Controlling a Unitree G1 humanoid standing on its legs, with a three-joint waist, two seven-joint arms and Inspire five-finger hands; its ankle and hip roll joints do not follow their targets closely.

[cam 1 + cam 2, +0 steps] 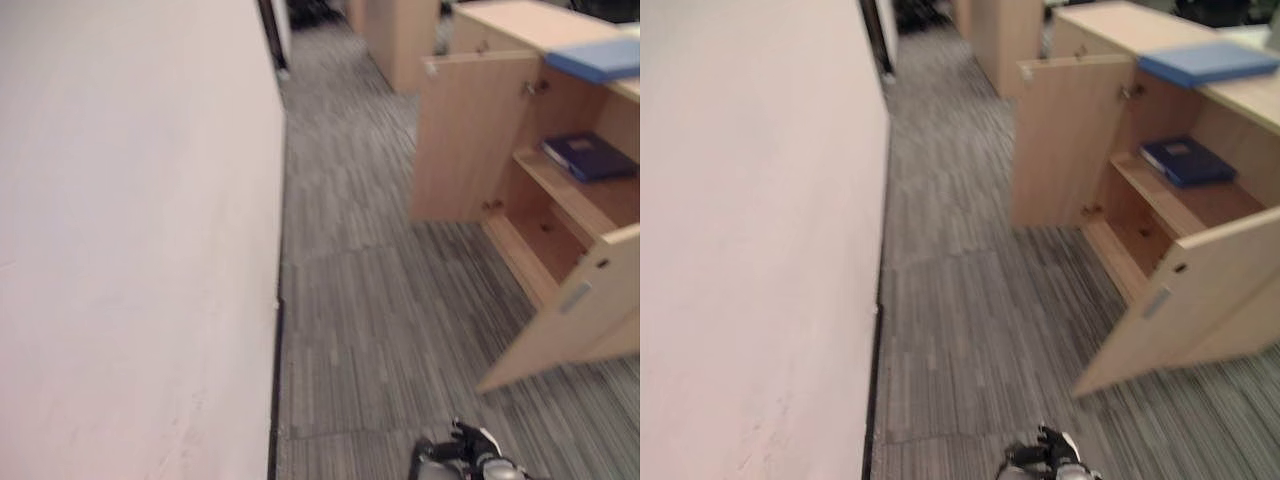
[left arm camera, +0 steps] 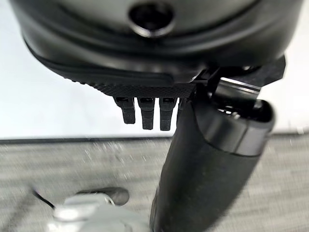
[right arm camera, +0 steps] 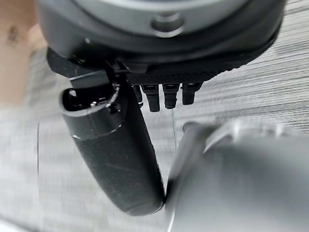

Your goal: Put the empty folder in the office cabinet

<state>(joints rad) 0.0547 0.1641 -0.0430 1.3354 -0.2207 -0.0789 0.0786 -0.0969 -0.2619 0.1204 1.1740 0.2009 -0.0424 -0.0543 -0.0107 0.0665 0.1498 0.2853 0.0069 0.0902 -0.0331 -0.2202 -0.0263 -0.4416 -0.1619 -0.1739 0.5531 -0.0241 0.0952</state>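
The fingers (image 2: pixel 147 113) of the left hand (image 2: pixel 212 159) hang straight and apart with nothing between them and the thumb, and the fingers (image 3: pixel 169 96) of the right hand (image 3: pixel 116 154) hang the same way, loose and empty over the striped carpet (image 1: pixel 970 320). Neither hand has a folder yet. A light blue folder (image 1: pixel 1205 62) lies flat on the cabinet (image 1: pixel 1070 140) top in the upper right of the frame, and I'd take that for the one to be stored. A dark blue folder (image 1: pixel 1185 160) already lies on the shelf (image 1: pixel 1160 205) inside. Both doors stand open, the near door (image 1: pixel 1180 310) swung out across the lower right. From where it stands, well apart from the cabinet and close by the pale wall (image 1: pixel 740 250) on the left, the robot would do best to turn right and step in between the doors, keeping clear of the near door's edge. It should reach for the folder only once squared up, thumb under and fingers over its overhanging edge.
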